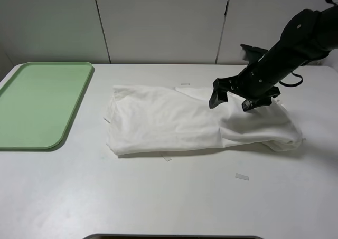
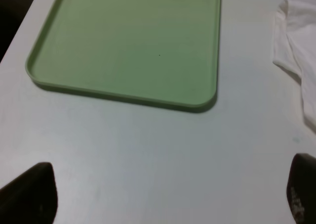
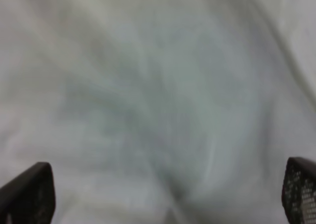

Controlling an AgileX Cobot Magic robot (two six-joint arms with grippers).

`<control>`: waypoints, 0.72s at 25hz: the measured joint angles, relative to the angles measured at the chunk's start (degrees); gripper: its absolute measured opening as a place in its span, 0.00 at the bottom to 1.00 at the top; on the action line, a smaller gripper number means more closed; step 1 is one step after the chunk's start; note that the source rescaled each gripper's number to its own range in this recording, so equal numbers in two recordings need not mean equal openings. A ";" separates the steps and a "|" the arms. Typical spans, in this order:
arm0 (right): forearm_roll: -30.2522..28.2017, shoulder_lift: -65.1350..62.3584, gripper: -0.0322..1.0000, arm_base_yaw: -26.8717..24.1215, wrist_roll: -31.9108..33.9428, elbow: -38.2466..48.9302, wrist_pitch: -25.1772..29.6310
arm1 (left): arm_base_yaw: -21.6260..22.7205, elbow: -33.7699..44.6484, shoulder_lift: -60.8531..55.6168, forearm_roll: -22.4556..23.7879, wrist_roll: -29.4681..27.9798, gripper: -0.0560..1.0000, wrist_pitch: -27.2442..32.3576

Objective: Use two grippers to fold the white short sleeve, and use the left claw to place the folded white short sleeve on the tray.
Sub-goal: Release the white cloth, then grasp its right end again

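The white short sleeve (image 1: 179, 120) lies folded into a long band across the middle of the table, its right end bunched. My right gripper (image 1: 235, 99) hovers open just above the shirt's right part; in the right wrist view its fingertips (image 3: 29, 192) stand wide apart over blurred white cloth (image 3: 158, 95), holding nothing. The pale green tray (image 1: 39, 102) sits empty at the far left. My left gripper is outside the high view; in the left wrist view its fingertips (image 2: 29, 192) stand wide apart over bare table, with the tray (image 2: 128, 41) and the shirt's left edge (image 2: 298, 41) ahead.
Small white tape strips lie on the table: one (image 1: 185, 84) behind the shirt, one (image 1: 166, 156) at its front edge, one (image 1: 242, 176) nearer the front. A dark edge (image 1: 174, 237) shows at the table's front.
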 joint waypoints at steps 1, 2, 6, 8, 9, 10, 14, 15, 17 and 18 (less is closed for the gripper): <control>0.47 1.19 1.00 0.00 -0.47 0.00 -0.49 | 0.00 0.00 0.00 0.00 0.00 0.92 0.00; 1.54 2.18 1.00 0.00 -1.48 0.00 -0.78 | 0.00 0.00 0.00 0.00 0.00 0.92 0.00; 9.26 5.07 1.00 0.00 -8.52 0.00 -1.60 | 0.00 0.00 0.00 0.00 0.00 0.92 0.00; 14.58 5.97 1.00 0.05 -13.22 0.00 -1.74 | 0.00 0.00 0.00 0.00 0.00 0.92 -0.04; 16.56 6.17 1.00 0.33 -15.01 0.00 -2.01 | 0.00 0.00 0.00 0.00 0.00 0.92 -0.04; 18.56 6.26 1.00 0.83 -16.72 0.00 -2.60 | 0.00 0.00 0.00 0.00 0.00 0.92 -0.04; 22.13 6.31 1.00 4.52 -19.14 0.00 -5.52 | 0.00 0.00 0.00 0.00 0.00 0.92 -0.04; 22.13 6.31 1.00 4.52 -19.14 0.00 -5.52 | 0.00 0.00 0.00 0.00 0.00 0.92 -0.04; 22.77 6.87 1.00 7.43 -19.33 0.00 -7.63 | 0.00 0.00 0.00 0.00 0.00 0.92 -0.04; 23.18 7.23 1.00 8.24 -19.33 0.00 -8.07 | 0.00 0.00 0.00 0.00 0.00 0.92 -0.04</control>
